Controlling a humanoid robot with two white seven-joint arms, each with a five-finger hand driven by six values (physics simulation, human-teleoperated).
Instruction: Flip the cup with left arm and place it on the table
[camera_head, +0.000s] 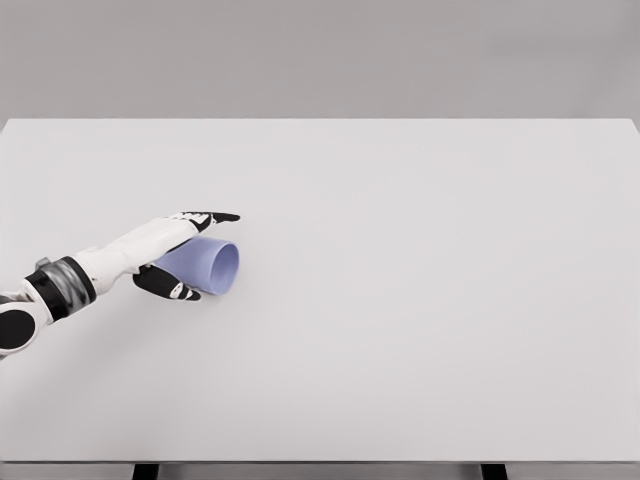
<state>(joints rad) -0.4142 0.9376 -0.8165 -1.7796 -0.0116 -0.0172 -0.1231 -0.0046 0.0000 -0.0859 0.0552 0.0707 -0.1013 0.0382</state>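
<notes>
There are no words, numbers, labels or signs to read anywhere. The purple cup (205, 265) has a plain side, and the white table (420, 300) around it has no writing on it.

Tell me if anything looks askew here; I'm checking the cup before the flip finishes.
The purple cup is tilted on its side, mouth facing right, gripped in the left hand over the table. Nothing looks spilled or damaged.

The cup (208, 265) is pale lavender-blue and plain. It lies tipped on its side, open mouth facing the right edge. It sits toward the bench's (420, 300) left edge, about midway front to back.
</notes>
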